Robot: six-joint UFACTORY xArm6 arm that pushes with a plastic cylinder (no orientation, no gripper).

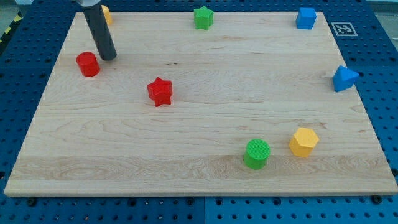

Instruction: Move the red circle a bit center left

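The red circle (88, 64) is a short red cylinder on the wooden board (199, 118), near the view's upper left. My tip (109, 58) rests on the board just to the right of the red circle, slightly above its middle, very close to it or touching. The dark rod rises from there toward the view's top left.
A red star (160, 91) lies right of and below the red circle. A green star (203, 17) sits at the top middle, a blue cube (305, 18) at top right, a blue triangular block (344, 78) at the right edge. A green circle (257, 154) and a yellow hexagon (303, 142) sit at lower right. A yellow block (106, 14) shows behind the rod.
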